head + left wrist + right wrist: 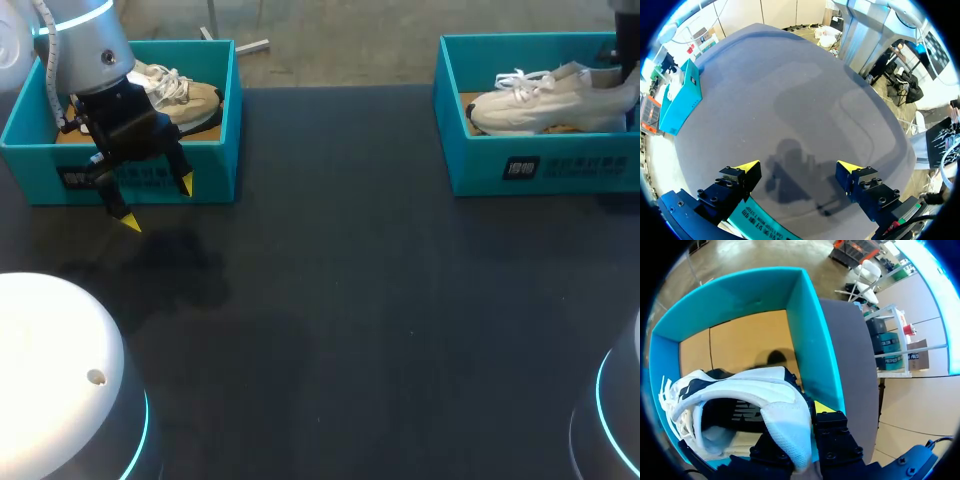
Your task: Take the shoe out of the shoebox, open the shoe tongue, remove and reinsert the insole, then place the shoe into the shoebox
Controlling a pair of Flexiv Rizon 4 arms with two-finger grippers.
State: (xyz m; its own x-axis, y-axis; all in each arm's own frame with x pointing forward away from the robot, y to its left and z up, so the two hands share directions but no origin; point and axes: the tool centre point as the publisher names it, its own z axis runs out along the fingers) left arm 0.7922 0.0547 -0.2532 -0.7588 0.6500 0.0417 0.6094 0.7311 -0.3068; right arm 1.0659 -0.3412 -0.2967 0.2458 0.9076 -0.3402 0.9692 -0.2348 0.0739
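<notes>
The right jaws clamp the white shoe [750,390] at its heel inside the shoebox [812,340]; left jaws apart.

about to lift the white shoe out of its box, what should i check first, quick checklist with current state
1. Right gripper at the heel of the white shoe: ok, the heel sits right against it.
2. Grip closed on that heel: ok.
3. White shoe inside the right shoebox: ok.
4. Left gripper open and empty: ok.
5. Left gripper away from the right shoebox: ok, it hangs at the front wall of the left shoebox.
</notes>
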